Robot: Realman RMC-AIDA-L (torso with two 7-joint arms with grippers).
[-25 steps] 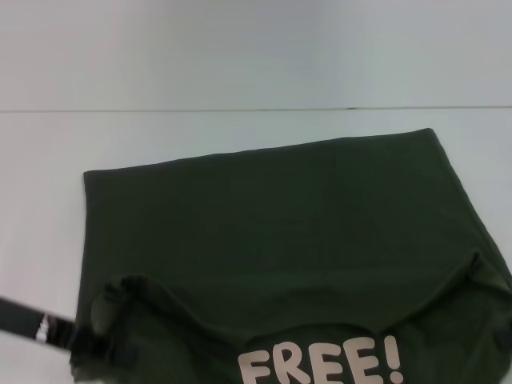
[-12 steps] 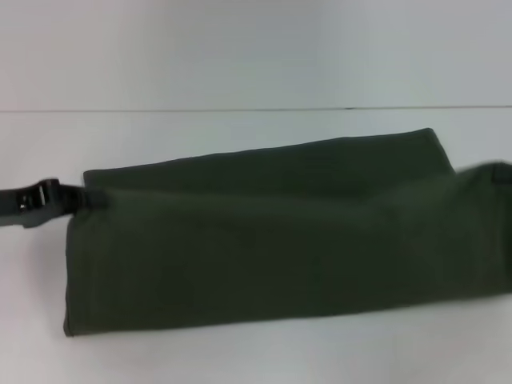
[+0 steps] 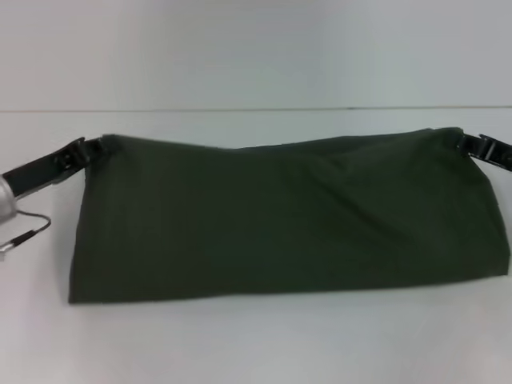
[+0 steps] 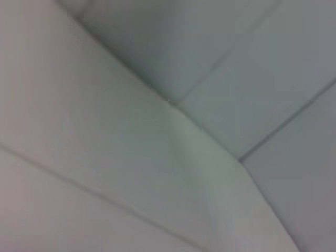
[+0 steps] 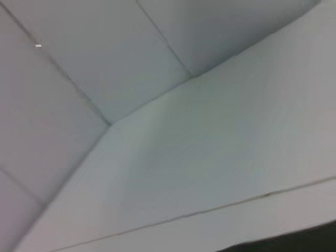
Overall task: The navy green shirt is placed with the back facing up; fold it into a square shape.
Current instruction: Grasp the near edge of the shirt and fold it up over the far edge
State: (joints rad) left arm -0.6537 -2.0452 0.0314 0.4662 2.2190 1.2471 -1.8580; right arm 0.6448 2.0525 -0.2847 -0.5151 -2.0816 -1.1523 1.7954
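The navy green shirt [image 3: 280, 220] lies folded over on the white table as a wide band, plain side up; its lettering is hidden. In the head view my left gripper [image 3: 90, 148] is shut on the shirt's far left corner. My right gripper [image 3: 462, 142] is shut on the far right corner. Both hold the folded edge at the far side of the band. A dark sliver of the shirt [image 5: 294, 242] shows at the edge of the right wrist view. The left wrist view shows only white surfaces.
The white table [image 3: 256, 344] runs in front of the shirt, and its far edge meets a pale wall [image 3: 256, 56]. A thin cable loop [image 3: 24, 224] hangs from my left arm at the left side.
Both grippers have carried the shirt's near edge up and over to the far side. The "FREE!" lettering has been covered, and the shirt is now a narrower band.
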